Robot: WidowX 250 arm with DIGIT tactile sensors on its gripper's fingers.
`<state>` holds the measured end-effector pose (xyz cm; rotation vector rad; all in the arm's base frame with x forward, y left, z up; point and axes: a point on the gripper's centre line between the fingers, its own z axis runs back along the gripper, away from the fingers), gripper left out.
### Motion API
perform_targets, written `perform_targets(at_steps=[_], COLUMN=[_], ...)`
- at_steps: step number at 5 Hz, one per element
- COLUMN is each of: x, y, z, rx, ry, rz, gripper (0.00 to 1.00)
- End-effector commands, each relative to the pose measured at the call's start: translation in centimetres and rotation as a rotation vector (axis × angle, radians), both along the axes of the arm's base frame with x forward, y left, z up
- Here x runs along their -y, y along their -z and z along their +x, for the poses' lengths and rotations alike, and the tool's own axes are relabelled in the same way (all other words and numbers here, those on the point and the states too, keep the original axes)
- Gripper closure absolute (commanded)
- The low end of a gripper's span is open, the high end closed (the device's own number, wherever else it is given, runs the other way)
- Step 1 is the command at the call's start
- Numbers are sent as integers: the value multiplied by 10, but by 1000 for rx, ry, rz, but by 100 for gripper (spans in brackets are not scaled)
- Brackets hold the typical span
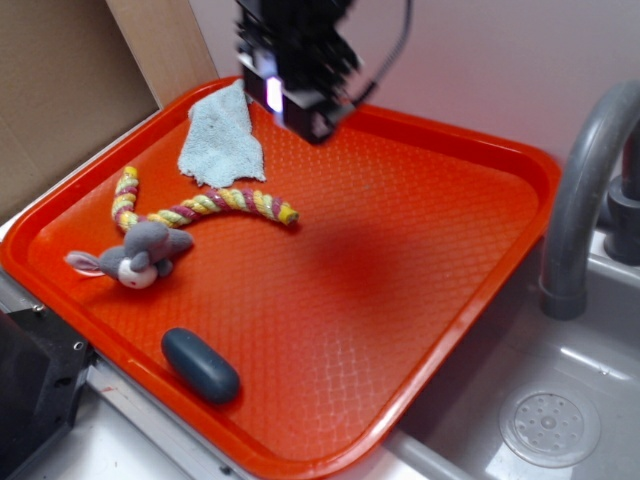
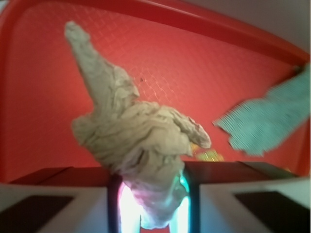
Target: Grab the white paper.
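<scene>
White paper [image 2: 141, 141] is held pinched in the gripper [image 2: 153, 204], lifted above the red tray [image 2: 39, 121], near the blue-grey cloth [image 2: 267, 121]. Judged light, soft, crushable; the bunched body is clamped, the twisted tail left free.

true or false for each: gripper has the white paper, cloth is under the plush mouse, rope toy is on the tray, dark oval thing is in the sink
1. The gripper is shut on the white paper. True.
2. The light-blue cloth lies under the plush mouse. False: they lie apart, with the rope toy between them.
3. The rope toy lies on the red tray. True.
4. The dark oval object sits in the sink. False: it lies on the tray, near its front edge.
</scene>
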<state>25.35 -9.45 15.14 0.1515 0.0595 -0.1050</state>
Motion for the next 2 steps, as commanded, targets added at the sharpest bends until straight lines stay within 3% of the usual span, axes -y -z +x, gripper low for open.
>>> perform_targets(at_steps=[1, 2], x=[-2, 1], y=[-60, -55], z=[-43, -37], rx=[159, 141], ry=[-3, 39], rz=[-87, -116], gripper=[100, 100])
